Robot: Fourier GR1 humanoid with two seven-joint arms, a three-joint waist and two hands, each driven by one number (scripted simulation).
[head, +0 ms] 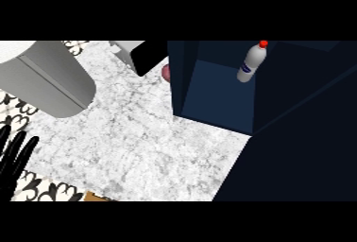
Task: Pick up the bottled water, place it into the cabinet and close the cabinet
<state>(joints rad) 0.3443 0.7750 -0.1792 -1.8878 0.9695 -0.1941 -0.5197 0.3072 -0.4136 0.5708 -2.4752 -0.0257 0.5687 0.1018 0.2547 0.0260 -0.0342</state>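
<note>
Left hand [15, 153] shows at the lower left edge of the head view. Its black fingers [26, 147] are straight, pointing up and holding nothing, and it rests over the edge of the marble bench [140, 142].

Far up and to the right of those fingers, well apart from them, the bottled water [251, 62] stands inside the open dark-blue cabinet [182, 80]. It has a white body and a red cap, leans a little in this view, and no hand is on it. A broad dark panel [300, 156], right of the fingers and lower than the bottle, looks like the cabinet's door swung open, though its edges are hard to separate from the shadow.

Above the fingers lies a large grey rounded body [52, 80]. Further right, just beside the cabinet's left wall, is a black slab-like shape [148, 57] with a small pinkish thing [166, 72] next to it. I cannot tell whether that shape is the right hand.

As I judge it, the placing is done and closing the cabinet is the step in hand. The next move calls for a hand to reach the door's outer face or free edge and swing it toward the opening, keeping clear of the bottle. The resting fingers are far from that panel.
</note>
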